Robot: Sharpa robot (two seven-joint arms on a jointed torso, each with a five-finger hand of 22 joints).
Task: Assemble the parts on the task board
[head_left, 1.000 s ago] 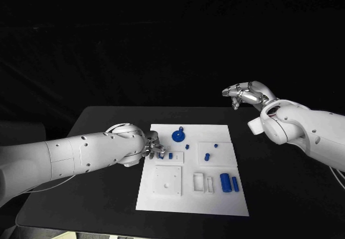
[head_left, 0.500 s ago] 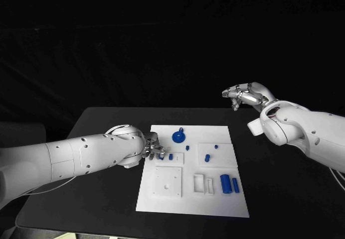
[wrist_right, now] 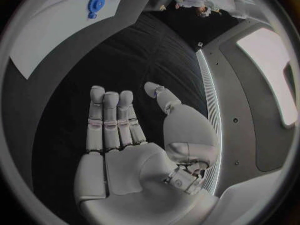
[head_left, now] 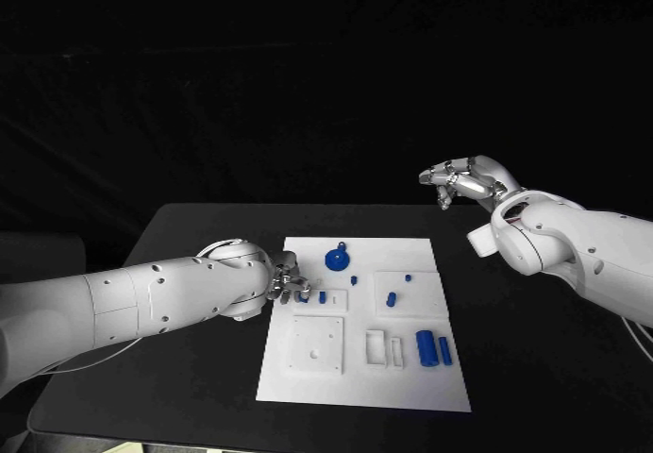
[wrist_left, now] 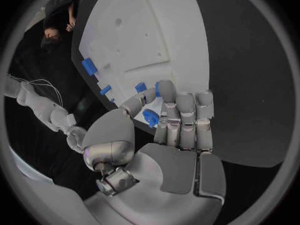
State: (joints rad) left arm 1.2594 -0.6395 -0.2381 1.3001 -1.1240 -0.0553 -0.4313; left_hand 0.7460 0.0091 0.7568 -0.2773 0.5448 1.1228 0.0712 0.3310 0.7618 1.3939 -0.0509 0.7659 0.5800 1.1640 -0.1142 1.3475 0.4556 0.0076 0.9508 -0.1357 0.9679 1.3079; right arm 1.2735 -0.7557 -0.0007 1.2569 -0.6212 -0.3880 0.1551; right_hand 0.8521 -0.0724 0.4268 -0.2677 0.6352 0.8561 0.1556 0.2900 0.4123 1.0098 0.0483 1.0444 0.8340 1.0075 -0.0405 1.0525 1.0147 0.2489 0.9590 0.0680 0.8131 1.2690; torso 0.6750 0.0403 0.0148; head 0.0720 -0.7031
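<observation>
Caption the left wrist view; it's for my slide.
Left robot hand pinching a blue part at the edge of the white board.

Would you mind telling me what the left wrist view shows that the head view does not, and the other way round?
Left wrist view alone: the left hand seen from behind, a small blue part pinched in its fingers. Head view alone: two long blue parts lying side by side on the board's near right. Both: the white task board, the left hand at its left edge, and the right hand raised beyond the table's far edge, holding nothing.
</observation>
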